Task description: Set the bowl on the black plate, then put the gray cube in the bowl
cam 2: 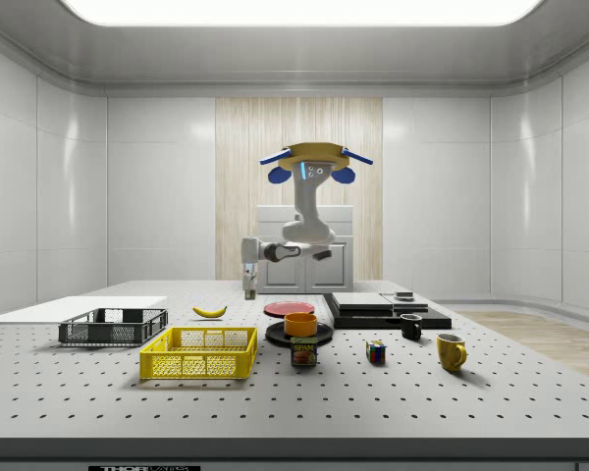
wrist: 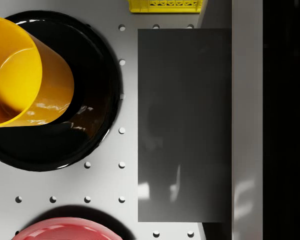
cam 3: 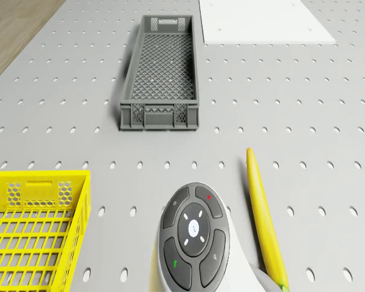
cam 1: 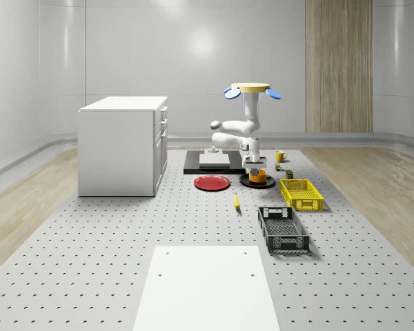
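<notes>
Whole-scene view: the drone [cam 1: 251, 89] hovers above the far part of the perforated table [cam 1: 90, 262]. Its arm [cam 1: 243, 127] hangs down, with the gripper [cam 1: 252, 159] higher than the orange bowl [cam 1: 257, 175] but off to its near side. The bowl sits on the black plate [cam 1: 245, 181], beside a red plate [cam 1: 212, 183]. A banana [cam 1: 236, 201], a yellow basket [cam 1: 301, 194] and a gray crate [cam 1: 283, 229] lie nearer the camera.

Side view: the bowl [cam 2: 300, 324] rests on the black plate [cam 2: 280, 336], behind a can [cam 2: 303, 352]. The gripper [cam 2: 248, 285] points downward. Whether its fingers are apart or together cannot be told.

Drone view: the crate [cam 3: 162, 74], the basket [cam 3: 33, 234] and the banana [cam 3: 264, 219] lie on the table.

Wrist view: the bowl [wrist: 25, 75] stands on the black plate [wrist: 97, 100]. A dark gray block [wrist: 184, 125], possibly the gray cube, is held in the gripper.
</notes>
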